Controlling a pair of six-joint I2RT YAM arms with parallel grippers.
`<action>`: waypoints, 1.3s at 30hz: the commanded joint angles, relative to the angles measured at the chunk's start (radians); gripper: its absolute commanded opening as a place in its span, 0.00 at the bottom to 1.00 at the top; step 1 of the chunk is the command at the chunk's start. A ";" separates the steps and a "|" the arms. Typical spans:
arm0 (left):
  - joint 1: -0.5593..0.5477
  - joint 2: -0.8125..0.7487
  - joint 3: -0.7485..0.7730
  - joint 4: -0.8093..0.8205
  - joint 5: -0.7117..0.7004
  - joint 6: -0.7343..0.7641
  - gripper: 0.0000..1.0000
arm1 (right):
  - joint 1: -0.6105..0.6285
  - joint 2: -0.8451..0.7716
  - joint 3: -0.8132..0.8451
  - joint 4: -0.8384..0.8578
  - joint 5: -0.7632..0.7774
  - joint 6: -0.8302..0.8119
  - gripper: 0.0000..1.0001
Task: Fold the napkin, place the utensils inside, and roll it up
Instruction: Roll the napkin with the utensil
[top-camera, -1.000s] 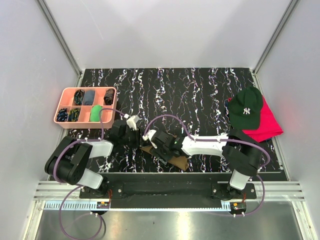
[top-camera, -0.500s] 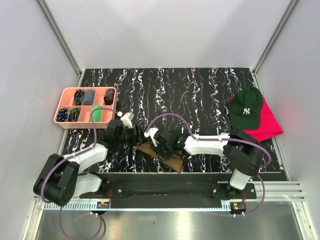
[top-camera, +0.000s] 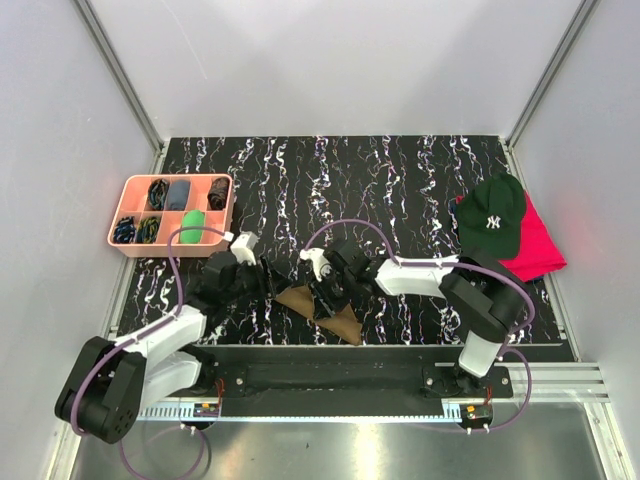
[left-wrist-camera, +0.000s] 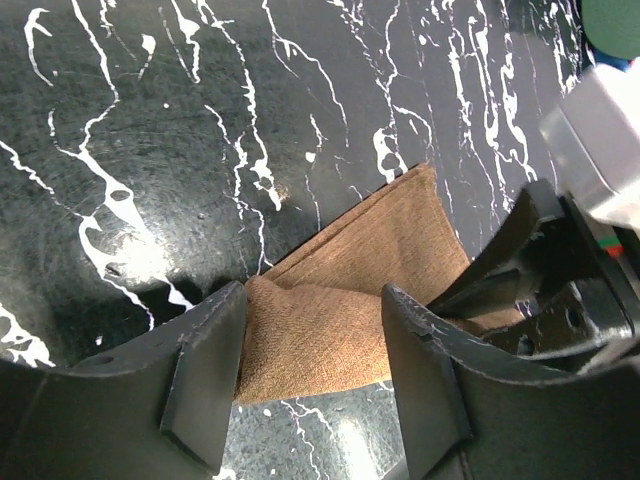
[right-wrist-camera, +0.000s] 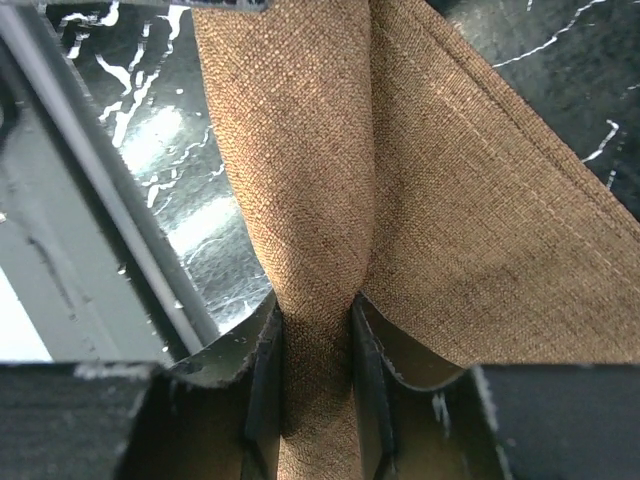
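The napkin (top-camera: 335, 318) is a brown cloth, bunched into a partly rolled wedge near the table's front edge. In the right wrist view a fold of the napkin (right-wrist-camera: 480, 220) is pinched tight in my right gripper (right-wrist-camera: 315, 320), which is shut on it. My right gripper (top-camera: 322, 290) sits over the cloth's middle. In the left wrist view my left gripper (left-wrist-camera: 315, 300) stands open astride the napkin's (left-wrist-camera: 340, 300) rolled end, and the cloth touches the left finger (left-wrist-camera: 205, 370). My left gripper (top-camera: 268, 285) is over the cloth's left end. The utensils are out of sight.
A pink compartment tray (top-camera: 125, 240) holding small items stands at the back left. A dark green cap (top-camera: 490, 225) lies on a red cloth (top-camera: 540, 245) at the right. The metal rail (right-wrist-camera: 90, 200) runs close along the table's near edge.
My left gripper has risen near the napkin's left end and now straddles it. My right gripper has closed on a fold and shifted slightly left.
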 joint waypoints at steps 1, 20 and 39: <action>0.004 0.032 -0.012 0.124 0.037 0.014 0.57 | -0.028 0.063 -0.029 -0.051 -0.104 -0.002 0.33; 0.004 0.227 -0.010 0.186 0.080 0.020 0.37 | -0.094 0.129 0.006 -0.054 -0.196 -0.002 0.33; 0.004 0.323 0.054 0.122 0.098 0.034 0.33 | -0.103 0.008 0.152 -0.241 -0.072 0.006 0.66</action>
